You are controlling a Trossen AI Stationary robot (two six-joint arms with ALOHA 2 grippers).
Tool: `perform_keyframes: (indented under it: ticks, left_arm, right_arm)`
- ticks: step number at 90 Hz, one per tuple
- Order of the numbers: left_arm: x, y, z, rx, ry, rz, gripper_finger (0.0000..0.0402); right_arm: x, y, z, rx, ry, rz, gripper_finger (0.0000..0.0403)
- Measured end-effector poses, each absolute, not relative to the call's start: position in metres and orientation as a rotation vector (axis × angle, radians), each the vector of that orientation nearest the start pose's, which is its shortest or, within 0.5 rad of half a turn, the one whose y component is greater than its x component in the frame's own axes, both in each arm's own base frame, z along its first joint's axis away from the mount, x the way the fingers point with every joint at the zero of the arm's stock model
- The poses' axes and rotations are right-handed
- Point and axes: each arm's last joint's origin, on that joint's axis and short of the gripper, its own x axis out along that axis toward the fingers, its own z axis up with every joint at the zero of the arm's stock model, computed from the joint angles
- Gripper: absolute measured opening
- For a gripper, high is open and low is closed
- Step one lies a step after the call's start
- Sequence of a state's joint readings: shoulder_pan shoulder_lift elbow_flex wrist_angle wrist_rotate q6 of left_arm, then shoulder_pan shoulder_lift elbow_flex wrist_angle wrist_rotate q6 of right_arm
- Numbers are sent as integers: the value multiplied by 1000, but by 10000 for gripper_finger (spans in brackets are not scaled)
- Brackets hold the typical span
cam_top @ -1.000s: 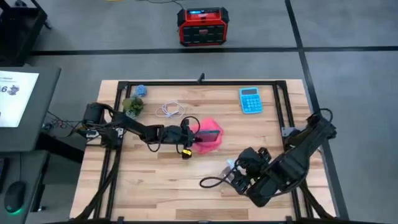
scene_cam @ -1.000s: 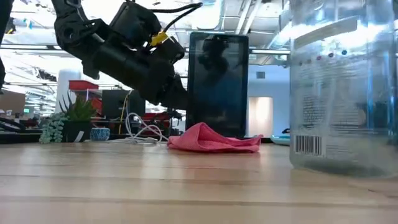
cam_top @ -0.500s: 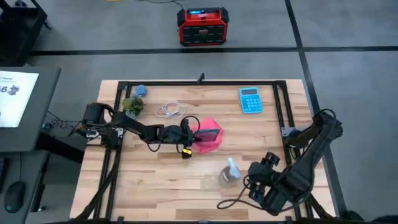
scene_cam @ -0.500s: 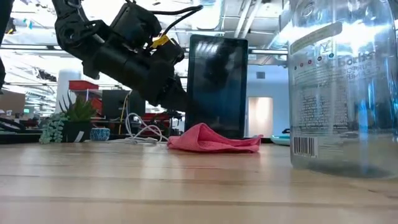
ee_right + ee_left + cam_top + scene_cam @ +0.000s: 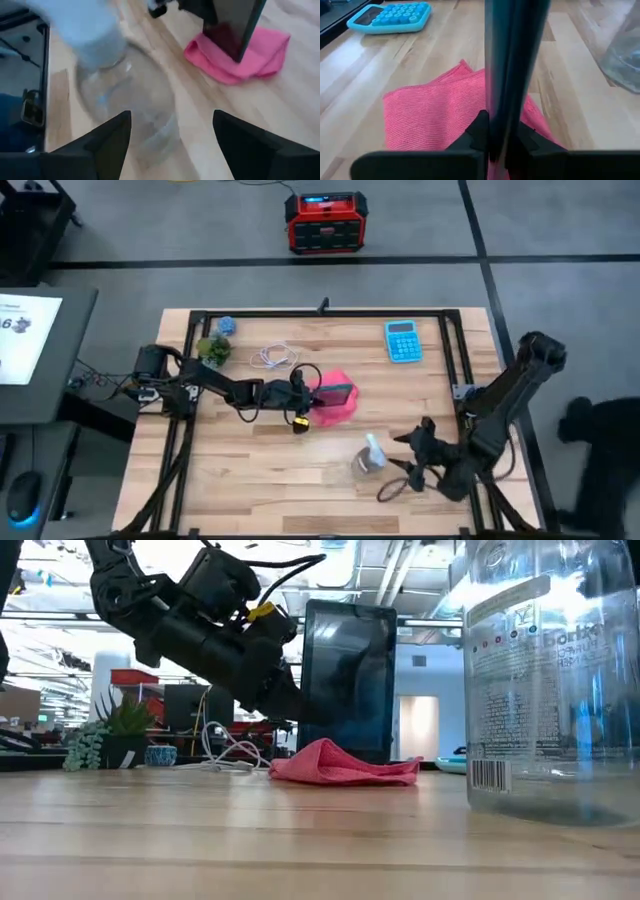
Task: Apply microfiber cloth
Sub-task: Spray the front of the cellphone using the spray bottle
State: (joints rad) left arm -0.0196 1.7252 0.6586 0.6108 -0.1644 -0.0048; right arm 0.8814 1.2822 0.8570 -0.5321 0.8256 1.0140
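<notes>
Cloth lying rumpled mid-worktop, a little toward the far edge, directly under the phone. Phone held upright, long axis vertical, lower edge at the fabric (touching or just clear, hard to call). Left claw clenched on that phone, so already right over the cloth and by far the nearer arm. Right claw released, fingers spread, right of the worktop's middle, a little toward the front, just beside the clear bottle, well apart from the cloth.
</notes>
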Motion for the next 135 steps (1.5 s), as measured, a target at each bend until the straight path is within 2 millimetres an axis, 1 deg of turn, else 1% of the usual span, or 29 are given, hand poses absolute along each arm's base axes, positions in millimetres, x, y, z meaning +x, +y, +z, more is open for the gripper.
perform_keyframes:
  ticks: [17,31,44,68,79,109,118,135]
  left_arm:
    - [318,-1,136,31,456,146,13]
    - [317,1,134,6,481,159,13]
    - [317,3,134,0,482,166,13]
    - [317,6,134,3,484,174,13]
    - [317,9,134,0,484,183,13]
    - [316,10,133,6,488,184,13]
    - [316,10,133,8,489,183,13]
    - [316,10,133,15,495,182,13]
  right_arm:
    - [187,163,244,88,586,-168,270]
    - [200,156,248,-7,580,-110,270]
    - [207,152,249,44,654,3,270]
    - [221,149,272,187,695,180,270]
    - [225,146,279,215,667,179,270]
    - [236,129,277,239,678,102,270]
    - [237,126,277,251,677,93,270]
    - [238,124,277,195,668,81,271]
